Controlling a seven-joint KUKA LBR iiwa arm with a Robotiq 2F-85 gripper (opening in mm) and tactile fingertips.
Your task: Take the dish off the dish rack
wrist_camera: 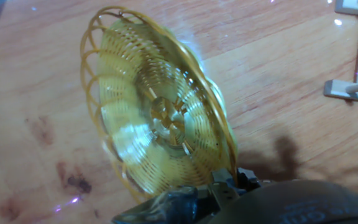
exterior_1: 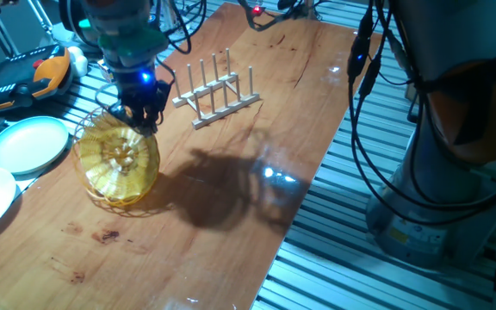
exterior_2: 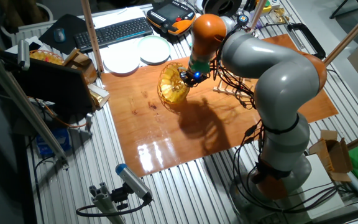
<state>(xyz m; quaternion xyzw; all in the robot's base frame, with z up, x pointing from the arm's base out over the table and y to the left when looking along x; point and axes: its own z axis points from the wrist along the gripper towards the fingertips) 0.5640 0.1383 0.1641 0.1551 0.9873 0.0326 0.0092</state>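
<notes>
Gripper [exterior_1: 142, 114] is clamped on the dish's [exterior_1: 117, 160] rim, holding it on edge beside the rack [exterior_1: 216, 89], clear of the pegs.

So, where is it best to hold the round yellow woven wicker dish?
At the scalloped rim on top, coming from above: the round yellow woven wicker dish stands on edge, and the fingers seem to pinch its upper rim there already.
</notes>
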